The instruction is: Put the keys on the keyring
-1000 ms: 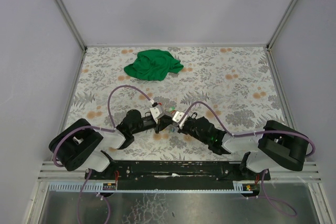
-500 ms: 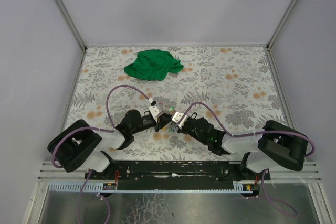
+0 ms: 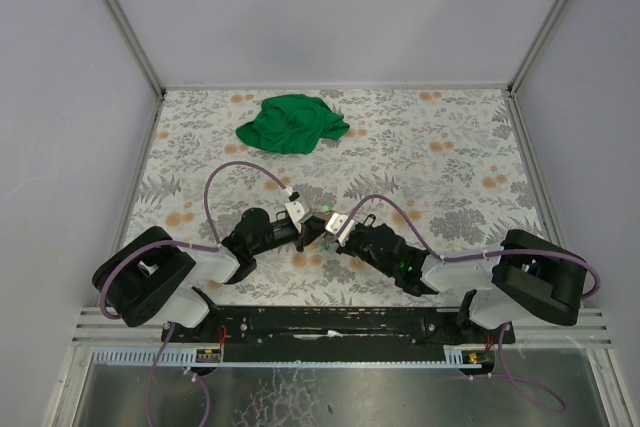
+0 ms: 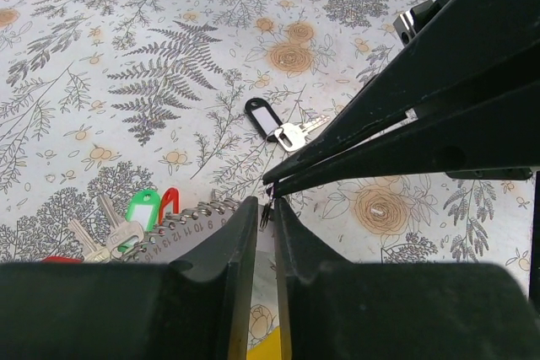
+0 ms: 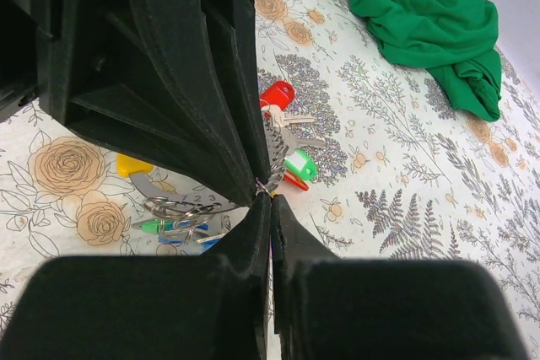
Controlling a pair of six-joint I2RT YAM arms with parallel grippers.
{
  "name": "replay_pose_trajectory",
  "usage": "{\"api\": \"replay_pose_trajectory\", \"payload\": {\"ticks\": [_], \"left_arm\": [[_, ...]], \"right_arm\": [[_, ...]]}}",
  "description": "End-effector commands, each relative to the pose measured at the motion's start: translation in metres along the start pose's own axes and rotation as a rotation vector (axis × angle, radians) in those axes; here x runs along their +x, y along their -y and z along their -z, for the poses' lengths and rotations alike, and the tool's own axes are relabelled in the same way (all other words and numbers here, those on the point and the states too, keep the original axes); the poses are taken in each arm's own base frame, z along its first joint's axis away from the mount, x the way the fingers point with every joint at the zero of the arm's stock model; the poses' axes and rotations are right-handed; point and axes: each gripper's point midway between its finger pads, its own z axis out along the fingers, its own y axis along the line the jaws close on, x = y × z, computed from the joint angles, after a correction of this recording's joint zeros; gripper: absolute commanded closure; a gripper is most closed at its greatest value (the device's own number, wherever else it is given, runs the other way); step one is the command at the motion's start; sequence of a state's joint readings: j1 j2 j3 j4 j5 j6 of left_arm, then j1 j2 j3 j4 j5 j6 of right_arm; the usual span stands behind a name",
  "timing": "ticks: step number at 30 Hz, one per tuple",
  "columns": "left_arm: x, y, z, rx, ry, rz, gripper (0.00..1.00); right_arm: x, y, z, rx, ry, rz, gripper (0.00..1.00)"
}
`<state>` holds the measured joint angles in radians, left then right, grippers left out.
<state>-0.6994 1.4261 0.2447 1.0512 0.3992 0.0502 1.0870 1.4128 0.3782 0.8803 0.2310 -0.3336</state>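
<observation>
My two grippers meet tip to tip at the table's near middle, the left gripper (image 3: 311, 231) and the right gripper (image 3: 324, 230). In the left wrist view my left gripper (image 4: 266, 206) is closing on a thin metal keyring (image 4: 267, 214). The right fingers (image 4: 380, 124) reach in from the right and touch it. In the right wrist view my right gripper (image 5: 269, 200) is shut on the same wire keyring (image 5: 265, 185). Keys with green (image 4: 142, 207), red (image 4: 168, 201) and black (image 4: 263, 115) heads lie on the cloth. More keys (image 5: 169, 228) hang on rings under a grey numbered plate (image 5: 181, 202).
A crumpled green cloth (image 3: 292, 123) lies at the back of the flowered tablecloth (image 3: 450, 167). A yellow tag (image 5: 133, 164) lies beside the numbered plate. Grey walls close the table on three sides.
My left wrist has shifted slightly, and the right gripper has stayed still. Both stay together at the same spot.
</observation>
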Motion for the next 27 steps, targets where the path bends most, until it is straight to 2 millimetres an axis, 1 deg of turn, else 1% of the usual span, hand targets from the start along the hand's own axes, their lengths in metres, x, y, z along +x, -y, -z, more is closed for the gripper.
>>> {"api": "replay_pose_trajectory", "payload": {"ticks": [1,10,12,14,20,22,23,25,27], "left_arm": [[-0.018,-0.007,-0.008,-0.019,0.050,-0.015,0.89],[-0.011,-0.001,-0.014,0.031,0.015,0.006,0.89],[-0.010,0.000,-0.015,0.036,0.010,0.008,0.92],[-0.010,0.000,-0.015,0.038,0.009,0.005,0.99],[-0.011,0.003,-0.013,0.054,0.009,-0.012,1.00],[-0.011,0.001,-0.011,0.045,0.010,-0.028,1.00],[-0.011,0.000,-0.010,0.038,0.008,-0.036,1.00],[-0.010,-0.002,-0.009,0.027,0.000,-0.051,1.00],[-0.010,-0.002,-0.008,0.024,-0.002,-0.059,1.00]], "right_arm": [[-0.044,0.000,-0.004,0.005,0.129,-0.029,1.00],[-0.059,0.001,0.004,-0.005,0.196,-0.053,1.00],[-0.060,-0.002,0.005,-0.019,0.209,-0.053,1.00],[-0.060,-0.002,0.006,-0.023,0.215,-0.055,1.00],[-0.065,-0.003,0.015,-0.037,0.252,-0.069,1.00],[-0.065,-0.002,0.020,-0.035,0.251,-0.081,0.94],[-0.065,0.000,0.023,-0.032,0.246,-0.089,0.88],[-0.062,0.002,0.029,-0.030,0.218,-0.109,0.80],[-0.056,0.006,0.036,-0.018,0.181,-0.138,0.76]]}}
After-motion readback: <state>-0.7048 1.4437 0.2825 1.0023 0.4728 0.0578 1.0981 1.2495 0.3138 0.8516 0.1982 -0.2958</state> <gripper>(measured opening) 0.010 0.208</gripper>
